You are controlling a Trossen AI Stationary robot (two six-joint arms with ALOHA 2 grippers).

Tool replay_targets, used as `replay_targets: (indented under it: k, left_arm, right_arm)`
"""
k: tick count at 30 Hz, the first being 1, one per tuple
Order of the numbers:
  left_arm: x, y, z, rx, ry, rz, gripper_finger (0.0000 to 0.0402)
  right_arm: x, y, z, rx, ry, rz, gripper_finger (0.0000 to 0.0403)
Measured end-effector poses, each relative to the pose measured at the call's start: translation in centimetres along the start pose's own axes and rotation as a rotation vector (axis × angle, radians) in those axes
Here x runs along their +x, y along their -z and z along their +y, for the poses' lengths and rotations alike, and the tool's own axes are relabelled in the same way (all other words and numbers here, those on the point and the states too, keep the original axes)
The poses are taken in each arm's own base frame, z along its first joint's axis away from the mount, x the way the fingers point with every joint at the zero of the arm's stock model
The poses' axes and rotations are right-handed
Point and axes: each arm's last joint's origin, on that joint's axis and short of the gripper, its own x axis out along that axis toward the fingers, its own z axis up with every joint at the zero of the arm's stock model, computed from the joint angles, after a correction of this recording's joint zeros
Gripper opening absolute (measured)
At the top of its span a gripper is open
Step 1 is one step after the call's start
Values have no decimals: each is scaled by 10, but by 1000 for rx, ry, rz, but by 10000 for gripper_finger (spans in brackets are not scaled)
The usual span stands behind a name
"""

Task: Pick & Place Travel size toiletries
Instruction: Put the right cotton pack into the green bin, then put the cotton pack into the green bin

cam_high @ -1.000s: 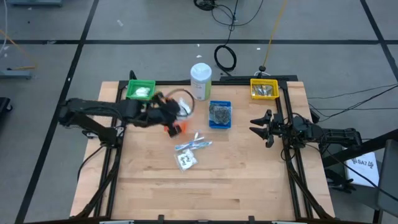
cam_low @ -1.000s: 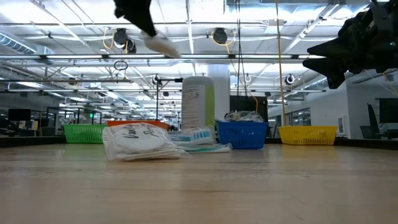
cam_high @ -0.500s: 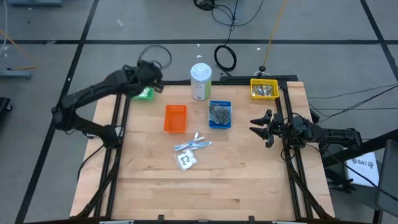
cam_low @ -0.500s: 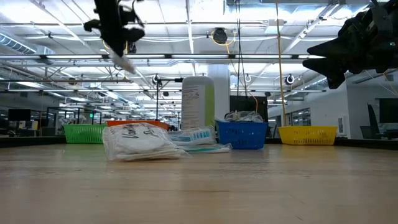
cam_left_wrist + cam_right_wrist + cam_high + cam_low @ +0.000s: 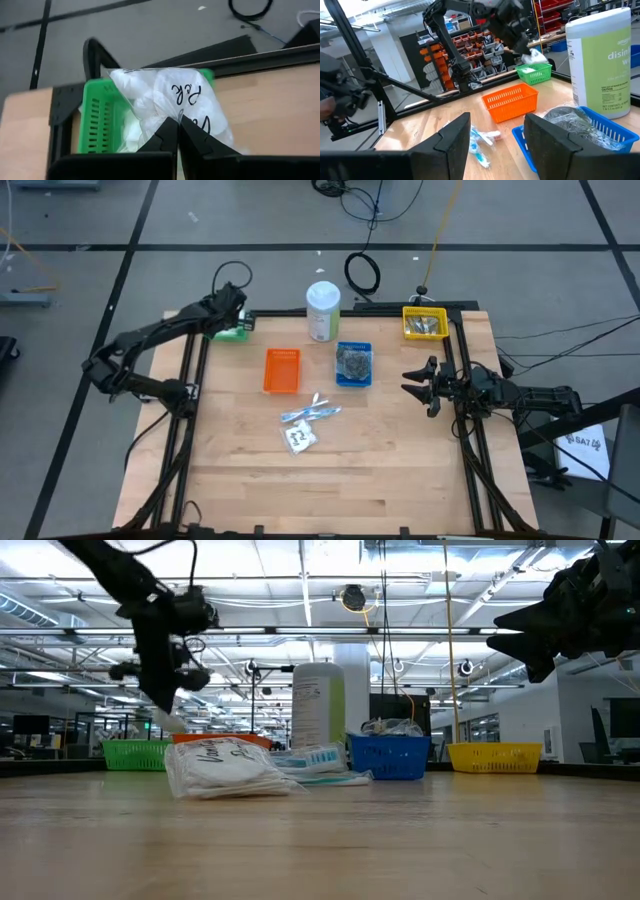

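My left gripper [image 5: 236, 321] is at the far-left corner, above the green tray [image 5: 226, 330], shut on a clear sachet [image 5: 165, 97] filled with white fluffy wads. In the low view my left gripper [image 5: 163, 712] points down over the green tray [image 5: 135, 753]. More white stuff lies in that tray [image 5: 131, 131]. Two other sachets lie flat on the table's middle: a blue-and-white one [image 5: 311, 411] and a white one [image 5: 299, 438]. My right gripper [image 5: 412, 386] waits open near the right edge, touching nothing. My left gripper pinches the sachet between its two fingers at the sachet's near edge [image 5: 176, 116], coming from above and slanting down. The sachet's body spreads beyond the fingertips over the green tray's rim [image 5: 100, 107]. I cannot tell whether it touches the tray.
An orange tray [image 5: 282, 370], a blue tray [image 5: 353, 364] with dark puffs and a yellow tray [image 5: 424, 323] with silvery sticks stand on the table's far half. A tall white bottle with a green label [image 5: 322, 310] stands at the far edge. Bare wood fills the near half.
My left gripper has swung from above the orange tray toward the table's far-left corner, carrying the sachet, and has come down over the green tray. My right arm has kept still.
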Motion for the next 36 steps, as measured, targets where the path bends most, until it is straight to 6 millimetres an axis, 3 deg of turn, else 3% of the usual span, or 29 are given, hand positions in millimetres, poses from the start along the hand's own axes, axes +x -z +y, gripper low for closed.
replay_targets:
  k: [6, 15, 24, 27, 31, 36]
  left_arm:
    - [20, 17, 20, -24, -72, 66, 4]
    - [20, 18, 19, -13, -58, 66, 15]
    - [20, 18, 18, -5, -56, 66, 138]
    - [18, 14, 17, 92, -7, 73, 182]
    - [4, 4, 14, 207, 151, 86, 223]
    - [-29, -9, 9, 178, 355, 90, 246]
  right_arm:
    - [0, 0, 0, 0, 0, 0, 174]
    - [0, 0, 0, 0, 0, 0, 175]
    - [0, 0, 0, 0, 0, 0, 177]
    - [0, 0, 0, 0, 0, 0, 176]
    - [0, 0, 0, 0, 0, 0, 174]
    - [0, 0, 0, 0, 0, 0, 177]
